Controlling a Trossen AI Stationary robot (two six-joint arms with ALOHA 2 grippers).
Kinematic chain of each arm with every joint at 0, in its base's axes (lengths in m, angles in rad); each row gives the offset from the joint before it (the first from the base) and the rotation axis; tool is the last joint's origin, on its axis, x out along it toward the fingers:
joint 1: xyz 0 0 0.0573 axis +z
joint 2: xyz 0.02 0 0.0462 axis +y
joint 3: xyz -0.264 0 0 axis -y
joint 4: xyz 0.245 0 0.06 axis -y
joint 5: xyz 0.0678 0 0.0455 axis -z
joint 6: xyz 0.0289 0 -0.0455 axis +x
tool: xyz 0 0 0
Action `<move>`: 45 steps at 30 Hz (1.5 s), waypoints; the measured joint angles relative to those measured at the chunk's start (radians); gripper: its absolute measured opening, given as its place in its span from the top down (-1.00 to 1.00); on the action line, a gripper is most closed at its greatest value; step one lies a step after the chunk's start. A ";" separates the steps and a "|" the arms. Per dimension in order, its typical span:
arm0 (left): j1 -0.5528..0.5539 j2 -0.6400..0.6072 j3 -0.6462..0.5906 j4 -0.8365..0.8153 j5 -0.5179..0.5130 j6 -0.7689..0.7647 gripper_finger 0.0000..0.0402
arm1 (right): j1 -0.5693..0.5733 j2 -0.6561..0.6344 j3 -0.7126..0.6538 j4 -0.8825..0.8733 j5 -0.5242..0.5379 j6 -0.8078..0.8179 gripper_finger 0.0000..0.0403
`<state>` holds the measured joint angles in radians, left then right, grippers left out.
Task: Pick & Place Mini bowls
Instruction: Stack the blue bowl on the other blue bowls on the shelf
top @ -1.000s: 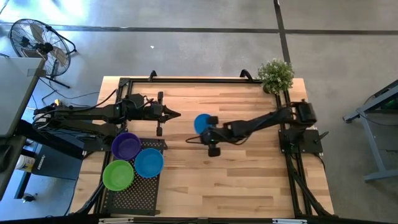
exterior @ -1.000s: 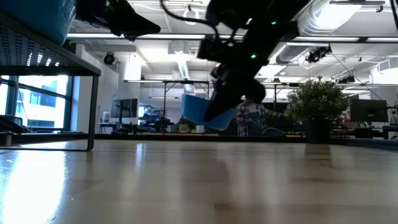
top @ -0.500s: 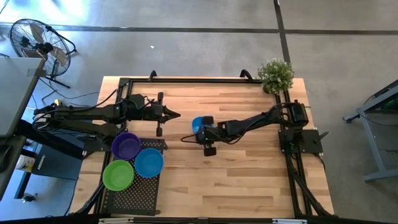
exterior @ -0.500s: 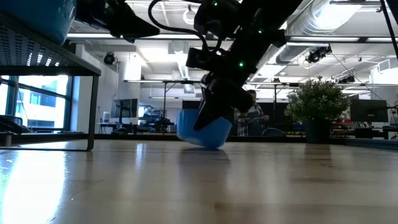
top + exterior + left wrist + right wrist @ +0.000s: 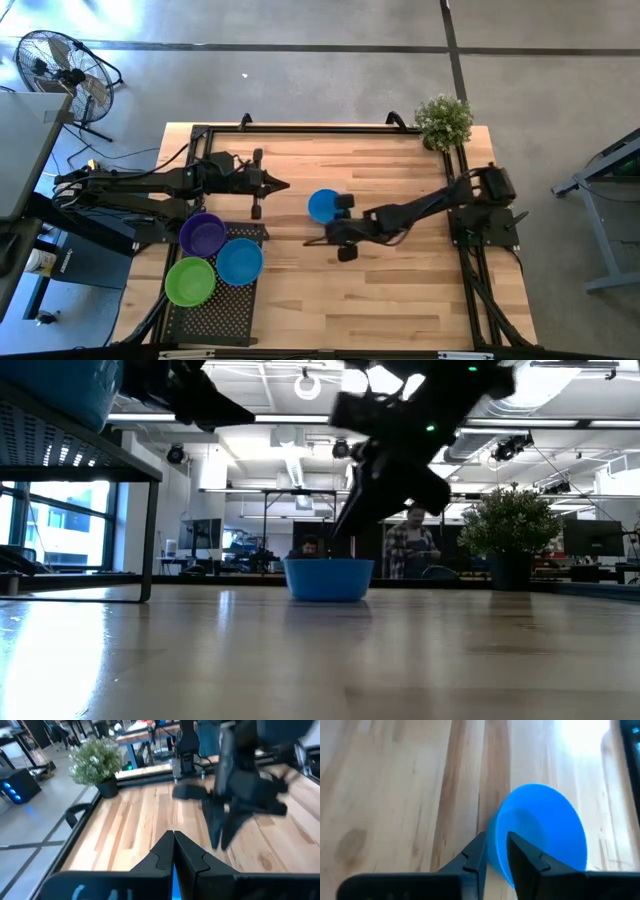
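Right gripper, fingers parted and free of the blue bowl sitting upright mid-table, seems done placing it, so next comes fetching another bowl from the rack, while the left gripper waits pinched shut.

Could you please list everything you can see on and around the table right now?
Small round blue plastic bowl: one, blue, upright on the bare wood near the table's middle.
Small round plastic bowls on the dark perforated rack: three, purple, blue and green, at the table's front left.
Small green potted plant: one, at the far right corner.
Wooden table: one, light wood.
Floor fan: one, black, on the floor beyond the left side.
People: two, in the room behind.
Left gripper: shut, empty, waiting left of the middle bowl.
Right gripper: open, fingers above the middle bowl's rim.
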<state>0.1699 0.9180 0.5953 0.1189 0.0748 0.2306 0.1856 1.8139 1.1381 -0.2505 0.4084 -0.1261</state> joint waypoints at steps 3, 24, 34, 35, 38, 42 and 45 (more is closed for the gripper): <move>0.000 0.001 0.000 -0.017 0.019 0.000 1.00 | 0.010 -0.093 -0.138 0.146 0.000 0.014 0.78; 0.000 0.245 0.178 -0.197 0.022 0.026 1.00 | -0.183 -0.238 -0.562 0.576 -0.184 0.306 0.99; -0.020 0.335 0.245 -0.256 0.049 0.001 1.00 | -0.206 -0.139 -0.502 0.629 -0.235 0.275 0.99; -0.030 0.345 0.247 -0.257 0.044 0.003 1.00 | -0.207 -0.135 -0.500 0.638 -0.232 0.275 0.99; -0.070 0.374 0.261 -0.263 0.023 0.027 0.99 | -0.213 -0.131 -0.499 0.670 -0.232 0.263 0.99; -0.130 0.423 0.288 -0.262 -0.030 0.034 0.85 | -0.213 -0.131 -0.498 0.712 -0.228 0.256 0.99; -0.159 0.479 0.318 -0.296 -0.051 0.034 0.69 | -0.213 -0.130 -0.498 0.719 -0.229 0.256 0.99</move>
<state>0.0114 1.3970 0.9128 -0.1770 0.0235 0.2649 -0.0269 1.6836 0.6403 0.4686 0.1796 0.1303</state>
